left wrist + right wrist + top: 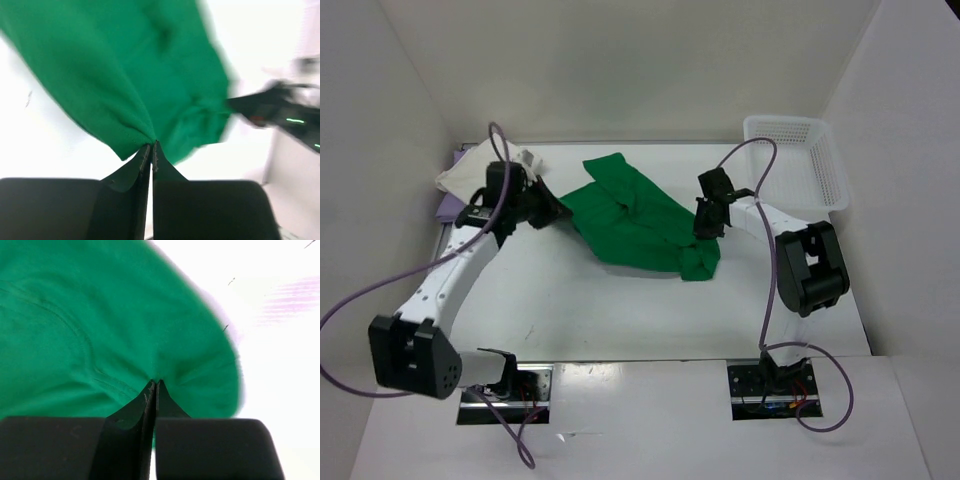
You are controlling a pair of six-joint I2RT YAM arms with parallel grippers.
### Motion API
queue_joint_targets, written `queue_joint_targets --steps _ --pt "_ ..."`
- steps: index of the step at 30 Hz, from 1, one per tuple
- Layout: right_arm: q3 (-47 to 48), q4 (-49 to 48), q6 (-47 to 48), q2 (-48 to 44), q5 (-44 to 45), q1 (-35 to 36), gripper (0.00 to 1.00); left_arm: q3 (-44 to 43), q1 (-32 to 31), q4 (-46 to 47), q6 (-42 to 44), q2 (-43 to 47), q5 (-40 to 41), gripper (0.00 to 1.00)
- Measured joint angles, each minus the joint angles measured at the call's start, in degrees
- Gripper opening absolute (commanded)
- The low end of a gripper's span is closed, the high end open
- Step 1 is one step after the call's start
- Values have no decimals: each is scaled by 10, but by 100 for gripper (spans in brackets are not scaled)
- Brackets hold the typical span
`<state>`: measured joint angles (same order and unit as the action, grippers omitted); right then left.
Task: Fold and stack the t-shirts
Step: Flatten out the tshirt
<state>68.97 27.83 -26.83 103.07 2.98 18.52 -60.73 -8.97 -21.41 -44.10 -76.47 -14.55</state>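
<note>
The bright green t-shirt (635, 215) lies crumpled and stretched across the middle of the table. My left gripper (558, 210) is shut on its left edge; the left wrist view shows the green cloth (125, 75) pinched at the fingertips (152, 145). My right gripper (705, 225) is shut on its right side; the right wrist view shows green cloth (100, 325) pinched at the fingertips (155, 384). The cream-white t-shirt (470, 170) lies bunched at the far left, with the lavender-purple t-shirt (447, 207) showing under it at the table's left edge.
A white plastic lattice basket (798, 160) stands at the far right corner. White walls close in the table on the left, back and right. The right arm's body (810, 265) sits right of the shirt.
</note>
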Motion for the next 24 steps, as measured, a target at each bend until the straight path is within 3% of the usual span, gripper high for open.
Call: queue_joint_targets --steps 4,9,12,16,20,24 --pt "5 12 10 -28 -33 -10 0 -83 12 -72 18 78 -19 7" --pt "5 14 14 -60 -55 -13 0 -30 42 -96 23 106 -76 9" --pt "5 14 15 -50 -59 -17 0 0 82 -104 38 38 -81 10" --pt "37 14 15 4 -71 -29 0 -34 104 -81 51 -121 -68 10" --pt "58 14 10 14 -94 -35 0 -147 104 -73 51 -240 -72 8" --pt "136 41 7 -7 -127 -36 0 -242 104 -72 50 -237 -88 8"
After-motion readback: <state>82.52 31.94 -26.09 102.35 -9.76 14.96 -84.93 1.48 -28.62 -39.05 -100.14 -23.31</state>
